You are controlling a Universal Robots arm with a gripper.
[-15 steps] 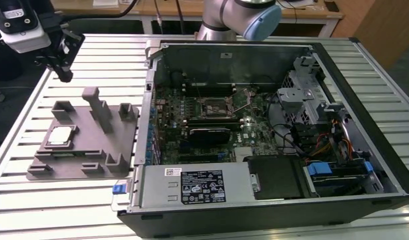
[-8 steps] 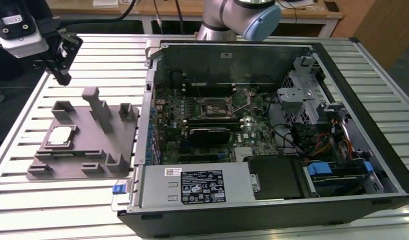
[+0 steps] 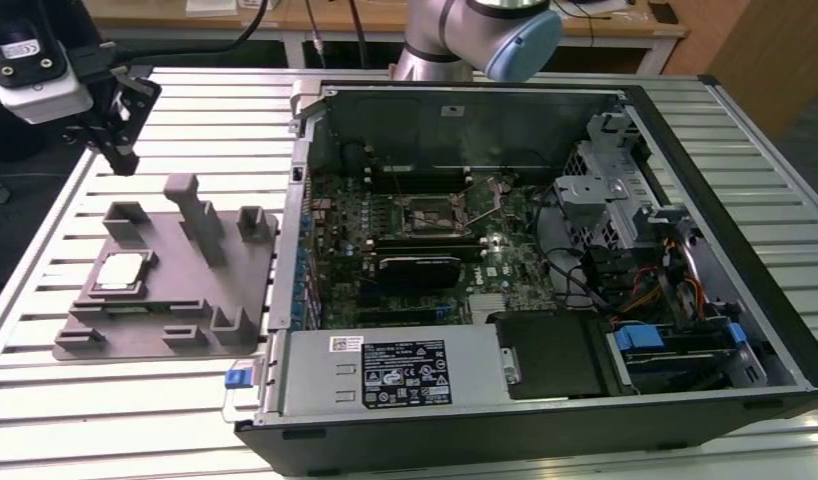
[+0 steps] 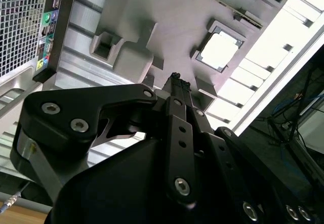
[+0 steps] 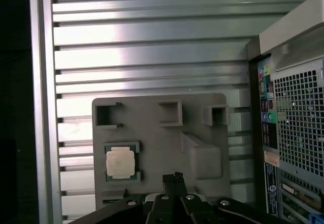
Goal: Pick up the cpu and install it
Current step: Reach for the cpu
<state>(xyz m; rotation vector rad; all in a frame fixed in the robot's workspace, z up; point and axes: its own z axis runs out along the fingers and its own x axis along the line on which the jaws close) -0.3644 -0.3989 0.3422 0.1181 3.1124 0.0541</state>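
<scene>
The cpu (image 3: 122,272), a small silvery square chip, lies flat in a recess of the grey tray (image 3: 182,315) on the slatted table, at the exterior view's left. In both wrist views I look down on the cpu (image 5: 120,163) (image 4: 218,51) in the tray (image 5: 152,128) (image 4: 167,16). My gripper (image 3: 122,160) hangs well above the tray's far end, apart from the cpu. Its black fingertips (image 5: 172,176) (image 4: 175,78) are pressed together with nothing between them. The motherboard socket (image 3: 429,212) sits inside the open computer case.
The open computer case (image 3: 729,330) takes up the middle and right of the exterior view, and its rear panel (image 5: 296,133) stands beside the tray. Upright blocks (image 3: 193,215) rise from the tray. The slatted table (image 3: 129,410) continues in front of the tray.
</scene>
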